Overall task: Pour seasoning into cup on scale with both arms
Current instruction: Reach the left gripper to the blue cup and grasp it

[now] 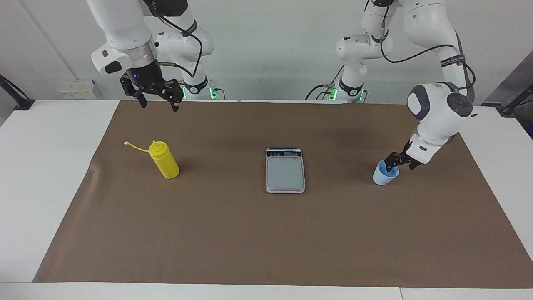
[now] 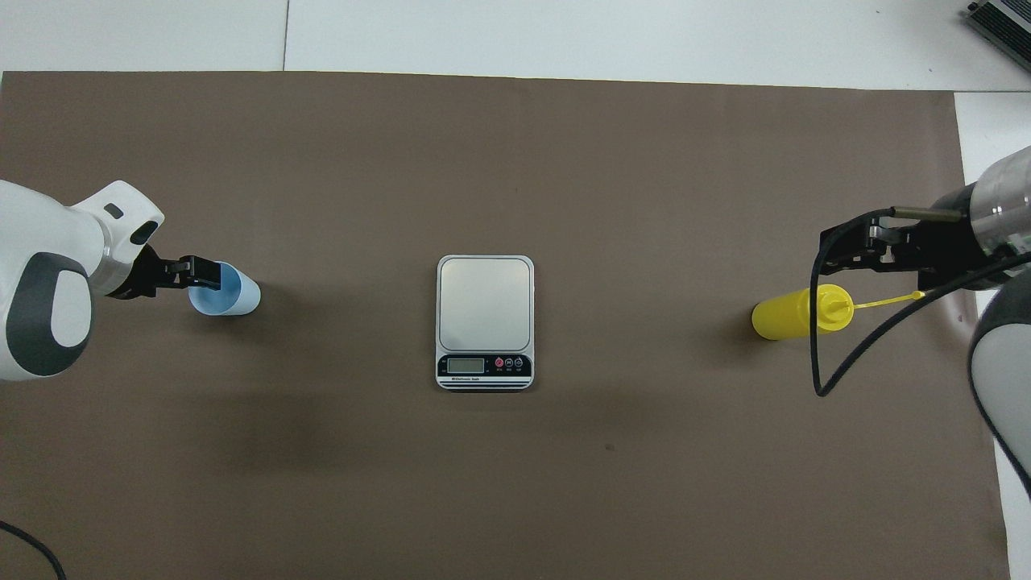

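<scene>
**Entry: seasoning, cup and scale on the surface, two tools**

**Cup** [image 1: 382,178] [image 2: 240,296]. Pale blue and tapered, with a deeper blue inside. It stands upright with its mouth up on the brown mat [image 1: 266,233], toward the left arm's end of the surface [image 1: 50,166]. It is well apart from the scale and not on it.

**Left tool** [image 1: 392,165] [image 2: 203,274]. It is low at the cup's rim, on the side toward the left arm's end. The fingers are spread wide and hold nothing. One fingertip appears to reach just inside the rim, but whether it touches the wall cannot be told.

**Seasoning** [image 1: 165,160] [image 2: 783,316]. A bright yellow squeeze bottle with a cone nozzle, taller than the cup. It stands upright toward the right arm's end, its long axis vertical and its nozzle up. The thin cap strap sticks out sideways from the nozzle toward that end of the surface.

**Right tool** [image 1: 159,107] [image 2: 842,250]. It is raised over the mat near the seasoning and clear of it. The fingers are spread wide, point down and hold nothing. This arm waits.

**Scale** [image 1: 285,171] [image 2: 485,302]. Flat, rectangular and silver-grey, with a bare grey plate. It lies mid-mat between the seasoning and the cup. Its long axis runs toward and away from the robots, with the dark display strip at the end nearer them.
</scene>
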Motion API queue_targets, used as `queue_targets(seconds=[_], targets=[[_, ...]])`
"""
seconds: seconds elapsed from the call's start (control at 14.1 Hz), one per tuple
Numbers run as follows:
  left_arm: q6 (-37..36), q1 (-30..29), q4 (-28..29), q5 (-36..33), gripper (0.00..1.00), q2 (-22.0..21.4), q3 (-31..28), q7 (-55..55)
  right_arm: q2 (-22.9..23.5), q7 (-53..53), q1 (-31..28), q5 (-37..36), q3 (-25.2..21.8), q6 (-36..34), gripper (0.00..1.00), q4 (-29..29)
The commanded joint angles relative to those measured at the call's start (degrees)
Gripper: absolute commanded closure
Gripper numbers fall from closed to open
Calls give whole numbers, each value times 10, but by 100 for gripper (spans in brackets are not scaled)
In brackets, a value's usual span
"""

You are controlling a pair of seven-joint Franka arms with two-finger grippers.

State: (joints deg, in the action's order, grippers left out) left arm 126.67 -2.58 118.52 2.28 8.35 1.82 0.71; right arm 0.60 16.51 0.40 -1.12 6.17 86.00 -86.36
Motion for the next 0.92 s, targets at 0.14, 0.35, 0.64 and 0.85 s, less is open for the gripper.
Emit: queue_targets(seconds=[0.14,0.35,0.64,0.85], targets=[[39,5,23,6,0,12,-2,24,1,-13,-7,7,2,-7,0,4],[41,6,29,6,46,12,-1,43,1,-13,-7,7,2,-7,0,4],[39,22,32,5,100,11,-2,36,1,-13,-7,7,2,-7,0,4],[24,21,10,4,100,14,-2,28,1,-13,-7,7,2,-7,0,4]])
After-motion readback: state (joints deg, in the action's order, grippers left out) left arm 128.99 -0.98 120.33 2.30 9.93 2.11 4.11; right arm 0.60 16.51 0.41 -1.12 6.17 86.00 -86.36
